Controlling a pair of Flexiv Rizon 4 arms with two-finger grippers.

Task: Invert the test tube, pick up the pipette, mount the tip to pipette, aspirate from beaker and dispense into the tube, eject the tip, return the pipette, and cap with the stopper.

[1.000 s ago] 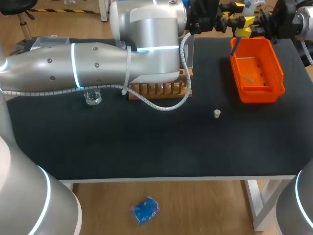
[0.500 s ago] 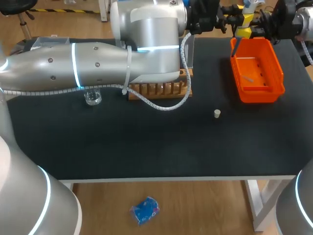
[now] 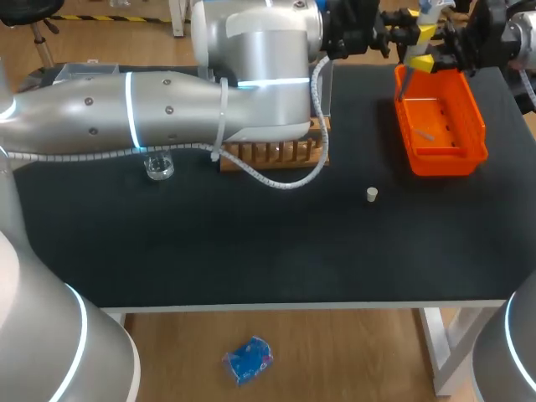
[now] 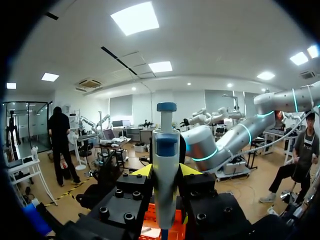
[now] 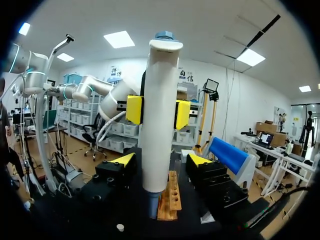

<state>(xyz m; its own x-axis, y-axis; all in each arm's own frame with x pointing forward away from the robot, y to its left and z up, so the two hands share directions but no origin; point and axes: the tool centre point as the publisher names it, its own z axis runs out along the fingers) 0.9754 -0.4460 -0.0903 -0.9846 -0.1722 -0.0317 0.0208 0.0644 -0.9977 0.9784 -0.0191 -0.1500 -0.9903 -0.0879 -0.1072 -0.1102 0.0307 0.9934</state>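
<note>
The pipette (image 5: 159, 120) is white with a grey-blue cap. The left gripper (image 5: 158, 111) is black with yellow fingertips (image 5: 134, 109). The bin (image 3: 473, 117) is bright orange, the table (image 3: 251, 243) black, the rack (image 3: 272, 155) brown wood, the beaker (image 3: 158, 167) clear, the stopper (image 3: 372, 194) off-white. The left arm (image 3: 167, 109) is silver with a cyan band.

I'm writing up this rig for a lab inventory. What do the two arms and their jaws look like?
Both the left arm and the right arm are thick, rounded, silver-grey tubes with glowing pale-blue rings at the joints. A white spiral-wrapped cable runs along the left one, cinched by a white tie. The jaws are black bolted blocks with bright yellow tips.
</note>
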